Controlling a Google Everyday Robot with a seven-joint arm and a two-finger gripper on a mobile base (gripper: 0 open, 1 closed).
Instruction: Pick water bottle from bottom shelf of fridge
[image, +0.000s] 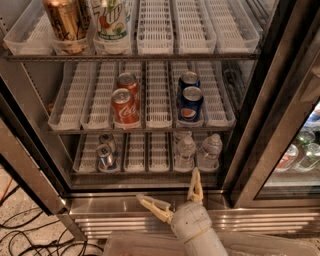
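The fridge (30, 170) stands open with several racks of white slotted trays. On the bottom shelf (150, 155) two clear water bottles stand side by side at the right, one (185, 151) left of the other (209, 150). My gripper (170, 192) is open, just in front of and below the bottom shelf, over the steel base. One finger (195, 186) points up toward the left bottle and the other finger (154, 206) spreads out to the left. It holds nothing.
Two small blue-and-silver cans (106, 152) stand at the left of the bottom shelf. Red cola cans (123, 102) and blue cola cans (190, 97) sit on the rack above. A gold can (65, 22) and a green-labelled bottle (111, 20) are on top. Cables (30, 235) lie on the floor.
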